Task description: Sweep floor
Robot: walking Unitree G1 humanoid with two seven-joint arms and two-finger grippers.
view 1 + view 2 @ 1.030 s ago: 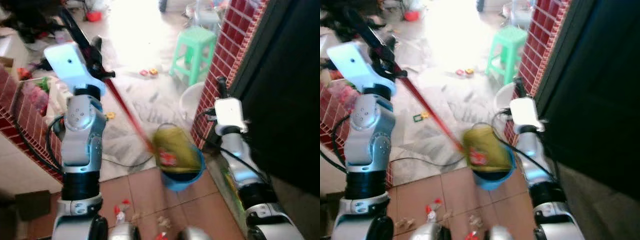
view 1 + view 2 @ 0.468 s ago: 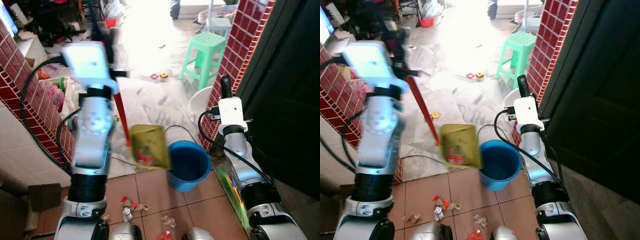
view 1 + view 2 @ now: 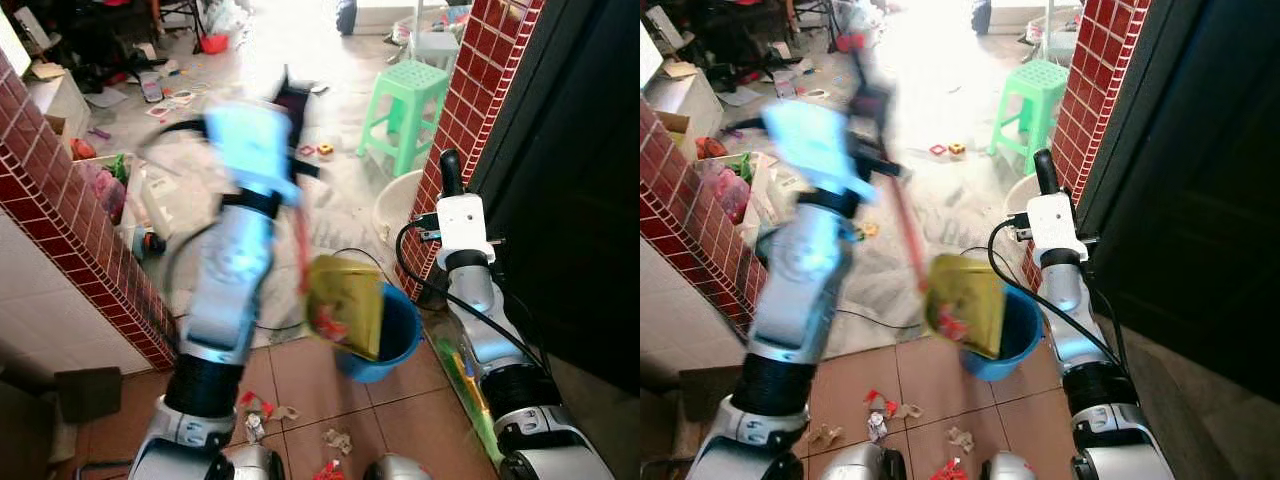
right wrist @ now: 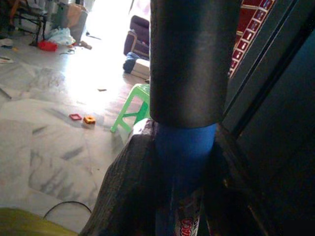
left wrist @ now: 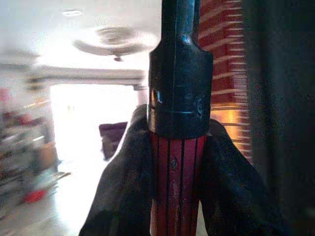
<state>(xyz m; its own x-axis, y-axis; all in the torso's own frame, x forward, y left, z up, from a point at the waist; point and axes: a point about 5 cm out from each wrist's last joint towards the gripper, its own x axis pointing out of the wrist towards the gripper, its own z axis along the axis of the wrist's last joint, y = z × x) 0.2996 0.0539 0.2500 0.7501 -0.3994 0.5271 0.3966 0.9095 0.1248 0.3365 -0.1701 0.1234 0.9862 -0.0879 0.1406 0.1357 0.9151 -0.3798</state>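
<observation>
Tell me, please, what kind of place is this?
Probably a lived-in family home, at a tiled doorway: a green plastic stool, a red brick pillar, toys and clutter on the floor beyond, and a blue bucket.

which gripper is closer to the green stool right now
Right. The right gripper, shut on a blue-and-black handle, is up by the brick pillar just beside the green stool. The left gripper, holding the red dustpan handle, sits farther over to the stool's left.

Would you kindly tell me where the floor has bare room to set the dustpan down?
The pale marble floor to the left of the white tub between the green stool and the blue bucket looks open, apart from a thin black cable. The tiles nearest the robot are crowded with scraps, and the left side by the brick wall is cluttered.
</observation>
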